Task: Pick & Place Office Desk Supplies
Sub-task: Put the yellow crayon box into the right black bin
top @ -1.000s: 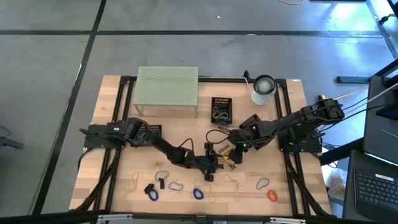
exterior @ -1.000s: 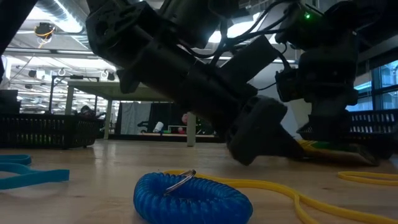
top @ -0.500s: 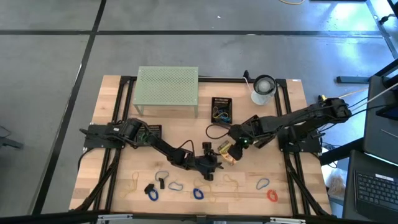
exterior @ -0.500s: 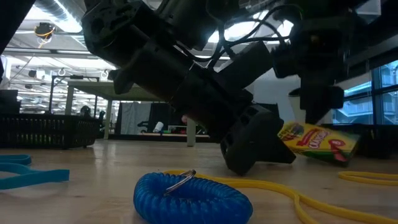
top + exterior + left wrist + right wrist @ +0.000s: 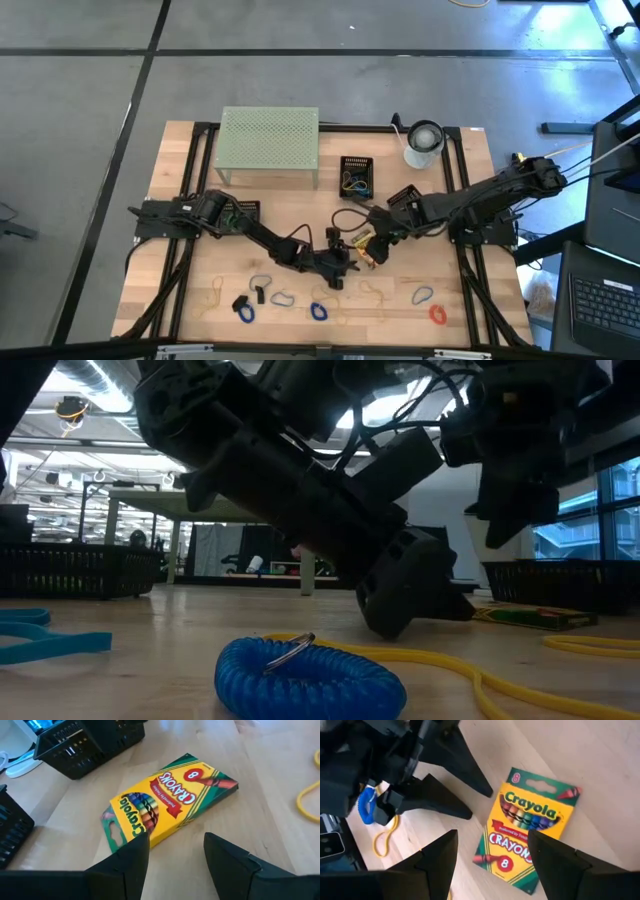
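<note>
Wooden tabletop (image 5: 180,300), mid-desk, both arms converged. Crayon box (image 5: 170,800) lying flat between grippers, nothing holding it. Right gripper (image 5: 492,855) directly above box, fingers spread, empty. Left gripper (image 5: 175,850) just short of box, fingers spread, empty; box end toward 12 o'clock from my left fingertips, long axis running toward 2 o'clock. Left arm nearer, also my pick for next grab. Change from half second back: box was tilted up under right gripper, now down flat on wood.

robotics lab or workshop: grey concrete floor (image 5: 80,120), ceiling strip lights (image 5: 110,382), a laptop (image 5: 608,296) beside the wooden tabletop (image 5: 180,150).
</note>
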